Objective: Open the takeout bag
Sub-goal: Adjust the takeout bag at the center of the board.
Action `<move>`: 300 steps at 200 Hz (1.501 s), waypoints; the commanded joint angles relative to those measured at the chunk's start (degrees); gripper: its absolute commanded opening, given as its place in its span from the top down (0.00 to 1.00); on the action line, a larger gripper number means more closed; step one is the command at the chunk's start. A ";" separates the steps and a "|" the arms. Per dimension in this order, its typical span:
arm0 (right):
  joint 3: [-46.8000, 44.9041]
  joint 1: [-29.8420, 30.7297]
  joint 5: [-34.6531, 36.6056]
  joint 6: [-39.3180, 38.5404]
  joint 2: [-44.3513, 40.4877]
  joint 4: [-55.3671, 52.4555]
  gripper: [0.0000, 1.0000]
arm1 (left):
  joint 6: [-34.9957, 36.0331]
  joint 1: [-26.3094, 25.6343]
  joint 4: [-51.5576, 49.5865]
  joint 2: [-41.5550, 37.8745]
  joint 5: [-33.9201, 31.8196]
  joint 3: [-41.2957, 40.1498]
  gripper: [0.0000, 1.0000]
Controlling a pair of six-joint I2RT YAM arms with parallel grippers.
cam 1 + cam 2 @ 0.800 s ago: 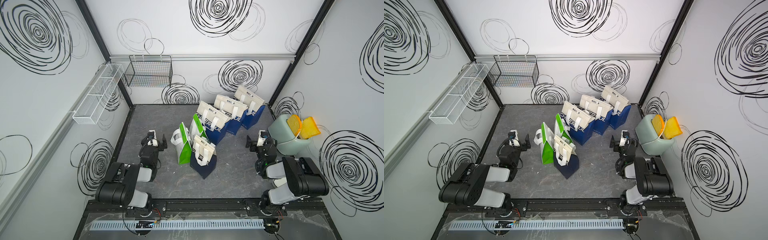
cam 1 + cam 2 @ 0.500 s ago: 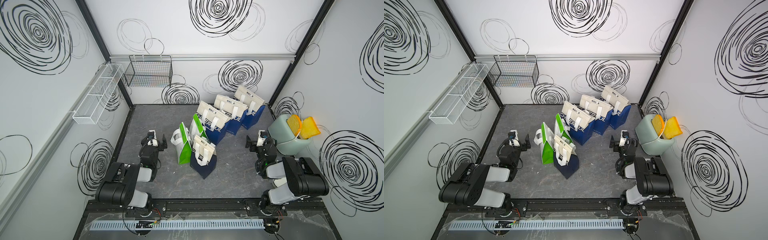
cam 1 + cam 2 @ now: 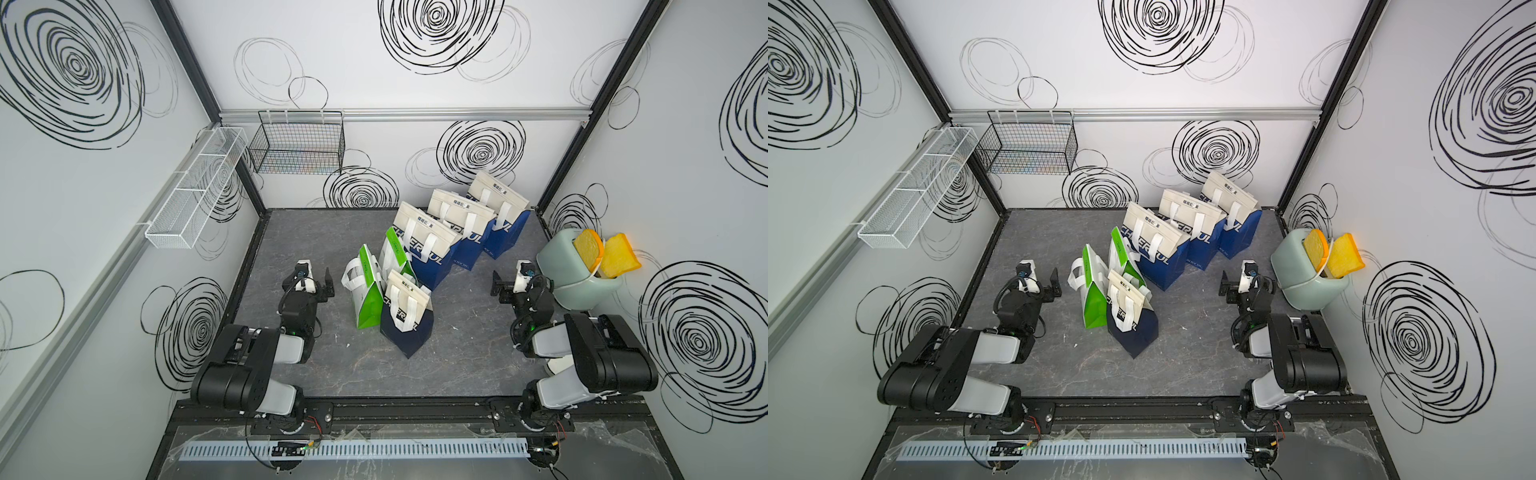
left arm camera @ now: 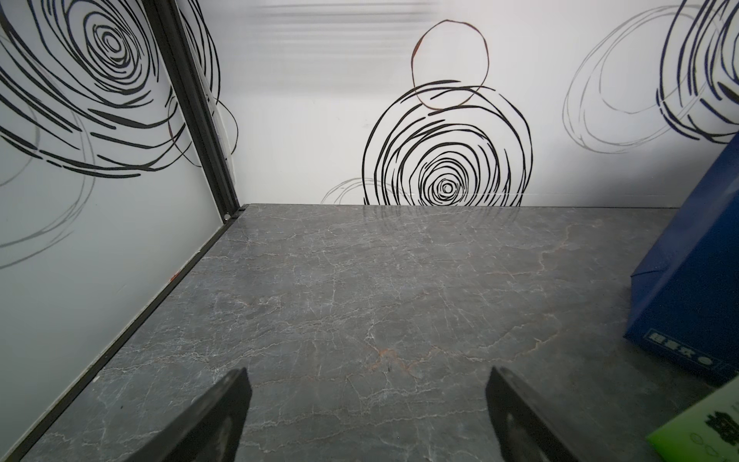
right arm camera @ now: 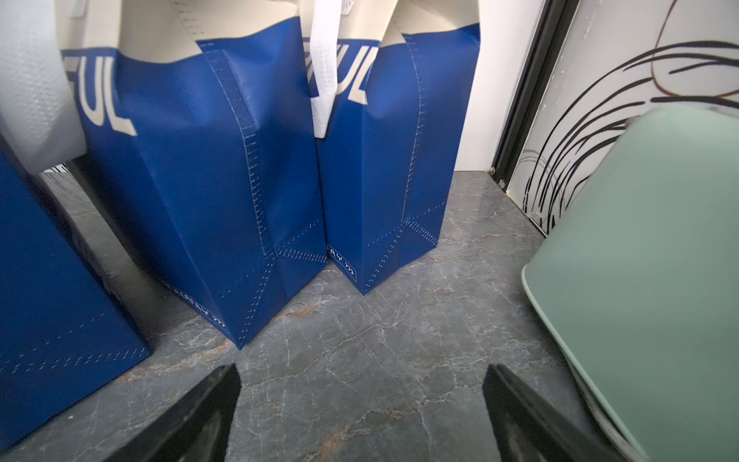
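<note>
Unmoved, folded low: left claw [image 3: 316, 276], right claw [image 3: 508, 280], both agape

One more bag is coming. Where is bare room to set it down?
Free: back left corner of the grey marbled tabletop, ahead of the left gripper; and the near strip between the navy fabric bag and the black front rail. Crowded: back right, blue fabric bags and green plastic toaster.
</note>
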 commanded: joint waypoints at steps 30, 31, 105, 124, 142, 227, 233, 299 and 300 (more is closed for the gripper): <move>0.41 -0.26 -0.43 -0.45 -0.33 1.23 0.01 | 0.62 1.67 1.94 -0.14 5.59 0.41 0.03; 0.45 -0.22 -0.45 -0.45 -0.33 1.22 0.01 | 0.68 1.70 1.85 -0.09 5.72 0.42 0.03; 0.62 -0.90 -1.47 -0.14 -0.29 0.97 0.01 | -1.37 3.37 1.74 -1.25 5.58 0.42 0.03; 0.79 0.08 2.60 0.37 -1.66 -0.16 0.01 | -3.21 2.40 -14.16 -10.56 -2.02 4.53 0.03; 2.23 1.60 6.57 -0.24 -8.71 -8.28 0.01 | -8.74 3.06 -22.86 -16.78 -4.15 6.58 0.03; 21.60 10.37 -3.70 16.13 -33.40 -49.16 0.01 | -44.61 5.96 -56.44 -32.67 6.03 21.05 0.03; 24.65 12.52 -4.53 15.25 -33.44 -52.69 0.01 | -44.37 7.33 -56.75 -33.04 13.39 22.37 0.03; 53.96 28.44 -18.36 8.41 -28.47 -88.36 0.05 | -21.73 7.12 -84.29 -43.53 36.53 36.42 0.00; 54.47 28.54 -18.64 8.38 -28.32 -88.88 0.06 | -21.57 6.84 -84.63 -43.76 36.26 36.40 0.00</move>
